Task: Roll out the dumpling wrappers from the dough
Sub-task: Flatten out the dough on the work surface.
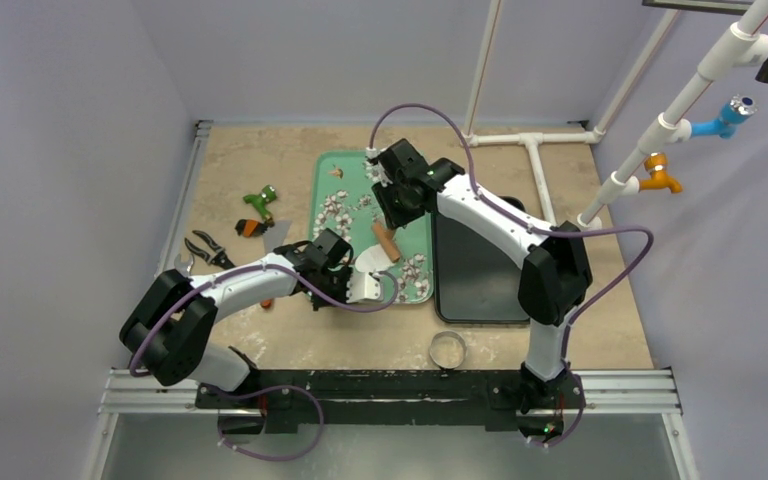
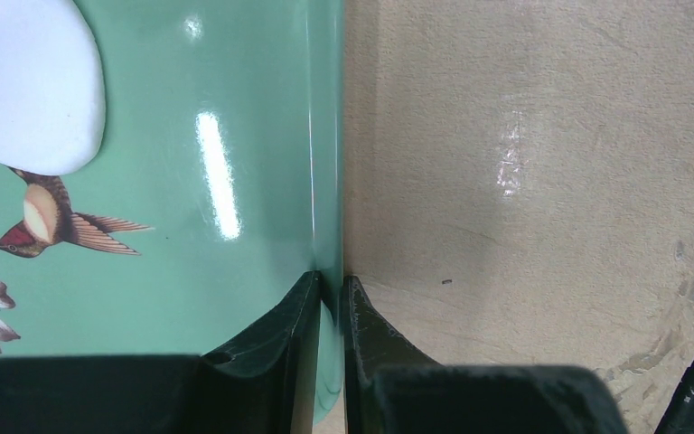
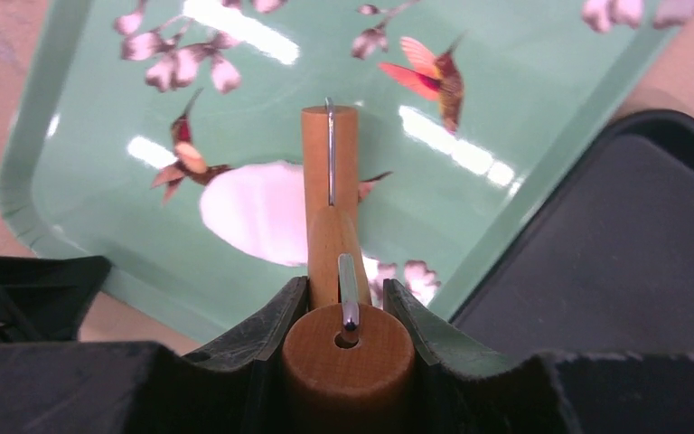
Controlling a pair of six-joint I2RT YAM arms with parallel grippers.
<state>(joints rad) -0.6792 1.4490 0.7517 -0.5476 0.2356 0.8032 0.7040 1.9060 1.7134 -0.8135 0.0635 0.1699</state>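
Observation:
The white dough lies pressed into a flat oval near the front left of the green flowered tray. My right gripper is shut on the handle of a wooden rolling pin. In the right wrist view the gripper holds the pin above the dough, over the tray. My left gripper is shut on the tray's front rim. In the left wrist view its jaws pinch the rim of the tray, and the dough shows at the top left.
A black tray lies right of the green one and shows in the right wrist view. A metal ring cutter stands near the front edge. Pliers and a green tool lie left of the tray. White pipes stand at back right.

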